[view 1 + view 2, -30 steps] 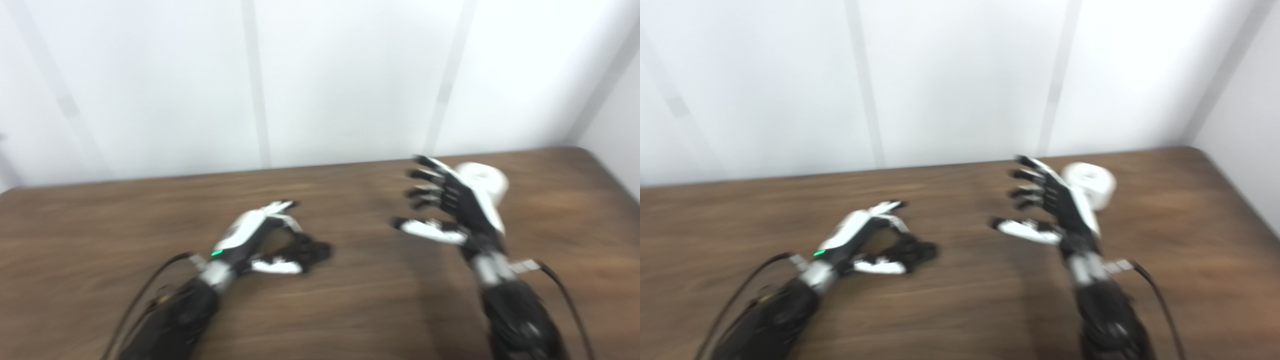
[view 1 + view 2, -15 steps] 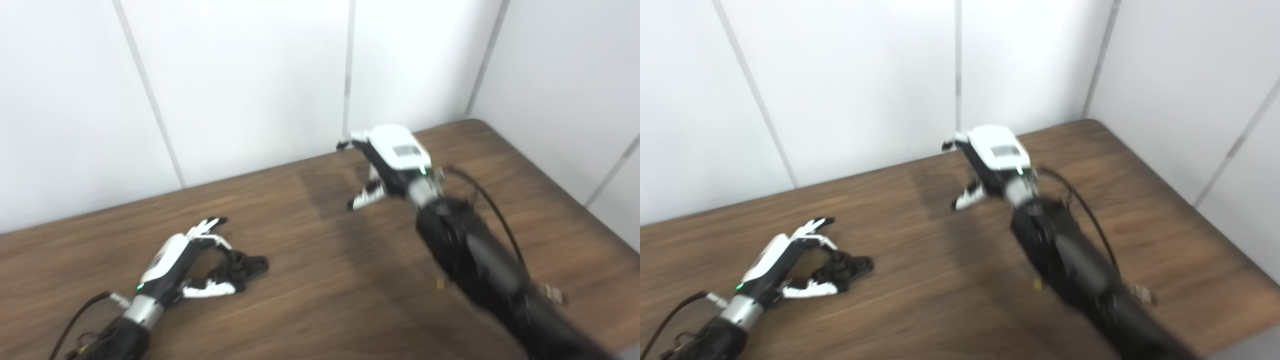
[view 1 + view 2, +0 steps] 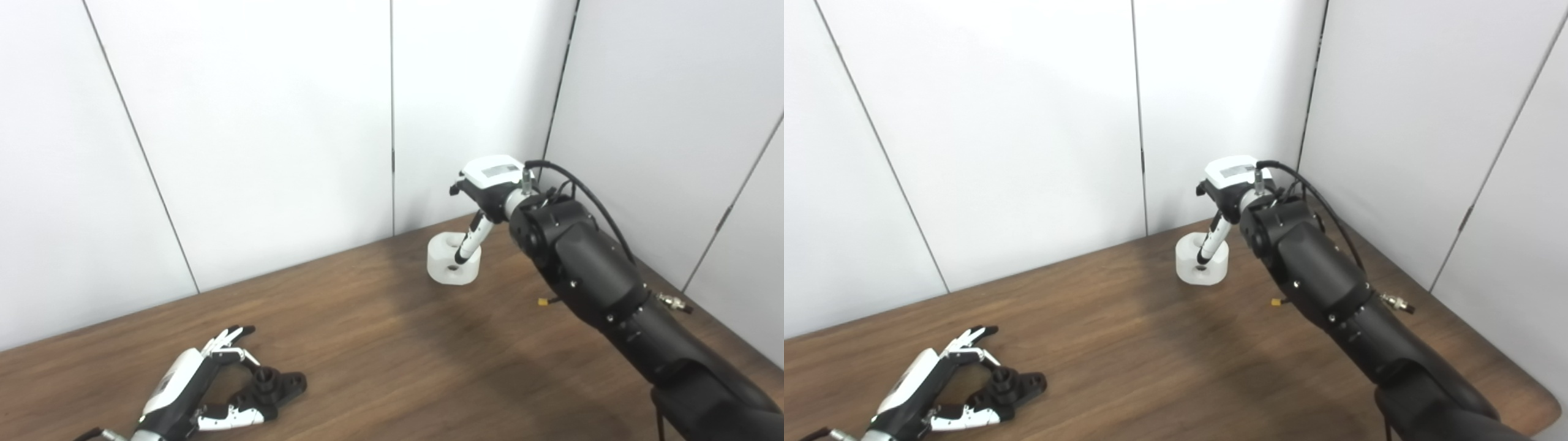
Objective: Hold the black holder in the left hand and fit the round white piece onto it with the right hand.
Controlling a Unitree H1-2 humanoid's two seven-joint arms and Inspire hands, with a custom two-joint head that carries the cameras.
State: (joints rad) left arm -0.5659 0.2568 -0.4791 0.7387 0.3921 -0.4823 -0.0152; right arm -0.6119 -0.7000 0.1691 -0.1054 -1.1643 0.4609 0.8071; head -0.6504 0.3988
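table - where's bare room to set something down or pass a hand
Broad bare wood between the black holder at the left hand and the round white piece. Crowded at the far right corner, where the right hand and its arm cover the table.

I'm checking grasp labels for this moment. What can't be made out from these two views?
- Right hand: most fingers hidden behind it in both views, so its grip on the round white piece is unclear.
- Left hand: whether it clamps the black holder or only rests beside it.
- Left arm: cut off by the bottom edge.
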